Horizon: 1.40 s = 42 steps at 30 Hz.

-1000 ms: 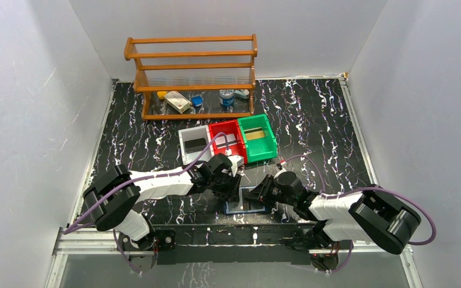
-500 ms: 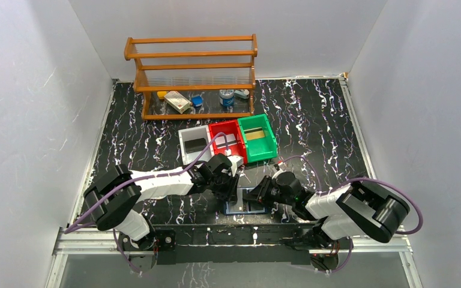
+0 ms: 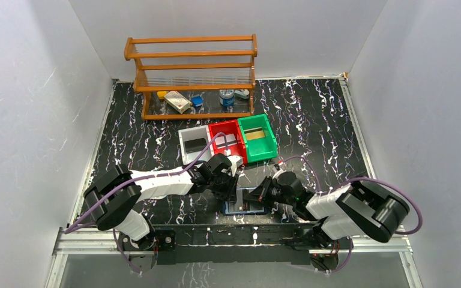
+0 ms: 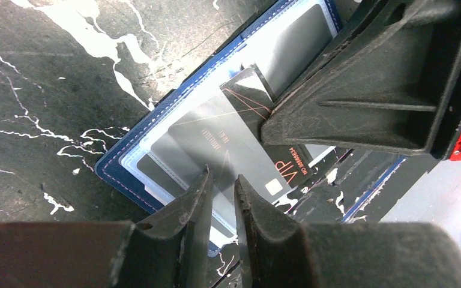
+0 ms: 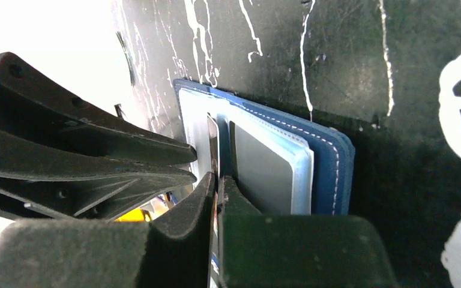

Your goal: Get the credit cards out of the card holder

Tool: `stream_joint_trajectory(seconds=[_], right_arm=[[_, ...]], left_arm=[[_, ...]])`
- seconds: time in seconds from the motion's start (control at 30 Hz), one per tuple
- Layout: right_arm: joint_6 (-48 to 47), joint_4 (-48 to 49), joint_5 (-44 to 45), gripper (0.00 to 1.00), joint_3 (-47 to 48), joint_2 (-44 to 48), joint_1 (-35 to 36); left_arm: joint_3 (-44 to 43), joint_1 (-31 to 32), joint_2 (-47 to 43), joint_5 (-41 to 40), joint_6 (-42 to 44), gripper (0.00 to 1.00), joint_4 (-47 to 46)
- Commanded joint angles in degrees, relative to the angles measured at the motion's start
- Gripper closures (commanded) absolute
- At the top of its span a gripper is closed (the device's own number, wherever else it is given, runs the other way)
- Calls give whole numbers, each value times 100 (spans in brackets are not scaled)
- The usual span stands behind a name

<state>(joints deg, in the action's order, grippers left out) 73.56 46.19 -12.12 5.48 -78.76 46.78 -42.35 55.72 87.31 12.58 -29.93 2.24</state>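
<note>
The navy card holder [image 3: 247,207] lies open near the table's front edge, between both grippers. Its light blue clear sleeves [image 4: 133,161] are fanned. A dark credit card [image 4: 289,166] marked VIP sticks partway out of a sleeve. My right gripper [image 3: 263,193] is shut on that card's thin edge [image 5: 213,139], its jaws [image 5: 218,180] tight together. My left gripper [image 3: 232,190] comes from the left, its tips [image 4: 222,178] a narrow gap apart just over the card holder [image 5: 333,171]. Other cards sit inside the sleeves.
Grey [image 3: 193,146], red [image 3: 228,139] and green [image 3: 257,137] bins stand just behind the grippers. A wooden rack [image 3: 192,75] with small items is at the back. The table's front rail [image 3: 246,227] runs right beside the card holder. Both grippers' fingers crowd close together.
My right gripper has closed onto the card's edge and its elbow has drawn in. The left jaws have narrowed over the card holder. The card holder has stayed put.
</note>
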Motion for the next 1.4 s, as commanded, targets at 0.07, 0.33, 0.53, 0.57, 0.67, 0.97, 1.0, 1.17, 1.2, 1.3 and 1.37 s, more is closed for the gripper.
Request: stream_joint_trajectory(seconds=[0.07, 0.33, 0.53, 0.57, 0.67, 0.97, 1.0, 1.17, 1.2, 1.3, 1.37], right_arm=[[-232, -760, 202, 94, -39, 994, -127], [-314, -2441, 924, 94, -58, 2604, -188], [-196, -3126, 1293, 94, -159, 3692, -187], [-187, -3174, 1332, 94, -188, 3835, -187], [-142, -3288, 1394, 94, -237, 4160, -187], [-172, -2891, 1181, 94, -257, 4107, -189], [-187, -2773, 1126, 94, -268, 4054, -189], [-188, -2133, 860, 94, -354, 3839, -189], [-185, -1985, 803, 94, -381, 3804, -187], [-184, -1587, 659, 94, -440, 3766, -187], [-199, -1380, 577, 94, -446, 3771, -194]], left_arm=[[214, 64, 135, -235, 121, 81, 531], [138, 66, 109, -270, 171, 81, 583], [102, 68, -113, -290, 134, 76, 563], [81, 62, -188, -287, 121, 73, 559], [-5, 65, -392, -306, 71, 63, 609], [-86, -21, -1275, -508, -130, 29, 569], [-37, -105, -1341, -408, -167, 27, 484], [444, -885, -1565, 847, -678, 25, -369], [606, -1040, -1603, 1216, -824, 25, -654], [940, -1328, -1581, 2076, -1187, 25, -1468], [1067, -1405, -1491, 2515, -1357, 25, -1877]])
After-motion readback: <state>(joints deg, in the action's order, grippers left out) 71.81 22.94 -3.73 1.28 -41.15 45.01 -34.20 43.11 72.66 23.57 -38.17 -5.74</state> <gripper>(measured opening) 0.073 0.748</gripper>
